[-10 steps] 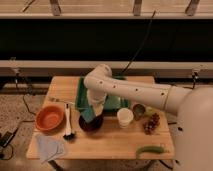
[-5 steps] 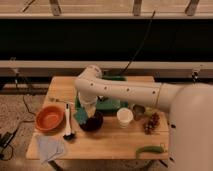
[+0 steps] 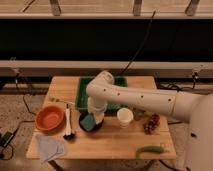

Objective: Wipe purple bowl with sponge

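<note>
The purple bowl (image 3: 83, 127) sits on the wooden table (image 3: 110, 142), left of centre, between the orange bowl and the white cup. The teal sponge (image 3: 88, 123) lies inside it, pressed against the bowl's inner surface. My gripper (image 3: 95, 118) reaches down from the white arm (image 3: 130, 97) into the bowl and is shut on the sponge's right edge. The arm's wrist hides the bowl's back rim.
An orange bowl (image 3: 49, 118) stands at the left, with a white-handled spoon (image 3: 67, 124) between it and the purple bowl. A light blue cloth (image 3: 50, 148) lies front left. A green tray (image 3: 82, 92) sits behind; a white cup (image 3: 124, 117), dark fruit (image 3: 151, 123) and a green vegetable (image 3: 150, 149) are on the right.
The arm's elbow has swung right over the tray, and the gripper has shifted slightly within the bowl with the sponge.
</note>
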Controlling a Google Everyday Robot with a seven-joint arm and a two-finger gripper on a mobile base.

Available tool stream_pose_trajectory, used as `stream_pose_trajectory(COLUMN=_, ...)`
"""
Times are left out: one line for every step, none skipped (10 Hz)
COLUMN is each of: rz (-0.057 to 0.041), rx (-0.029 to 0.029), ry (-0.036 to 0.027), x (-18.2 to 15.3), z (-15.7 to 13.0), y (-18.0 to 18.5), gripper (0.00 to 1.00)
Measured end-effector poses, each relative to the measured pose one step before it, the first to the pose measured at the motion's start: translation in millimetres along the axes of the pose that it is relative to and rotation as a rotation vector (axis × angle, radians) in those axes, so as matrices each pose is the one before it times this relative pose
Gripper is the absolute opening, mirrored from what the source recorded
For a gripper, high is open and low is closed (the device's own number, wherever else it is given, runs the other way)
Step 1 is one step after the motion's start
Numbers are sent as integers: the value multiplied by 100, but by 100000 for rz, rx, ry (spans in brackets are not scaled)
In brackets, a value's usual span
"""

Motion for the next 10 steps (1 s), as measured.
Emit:
stream_pose_trajectory(rz=1616, rx=-323, ry=-406, x=1134, z=16, y=837, gripper=0)
stream_pose_trajectory(rz=1228, rx=-93, ry=-107, x=861, z=11, y=420, gripper=0)
stream_pose_trajectory(rz=2473, rx=34, ry=174, x=1221, z=-128, y=90, gripper=0)
stream_pose_trajectory(rz=1698, rx=375, ry=412, x=845, z=-65, y=-428, gripper=0)
stream_pose_trajectory(rz=1620, rx=125, ry=949, x=867, z=-91, y=-625, gripper=0)
stream_pose_trajectory(rz=1181, rx=309, ry=564, x=255, z=-95, y=-725, gripper=0)
stream_pose_trajectory(rz=836, rx=515, ry=756, x=-70, z=-128, y=-831, gripper=0)
stream_pose_trajectory(rz=477, rx=352, ry=46, x=-346, z=-101, y=-700, gripper=0)
stream_pose_trajectory(rz=128, rx=45, ry=-470, x=-599, z=-37, y=-380, gripper=0)
stream_pose_trajectory(rz=-759, rx=87, ry=-691, x=-1165, z=-40, y=-490, gripper=0)
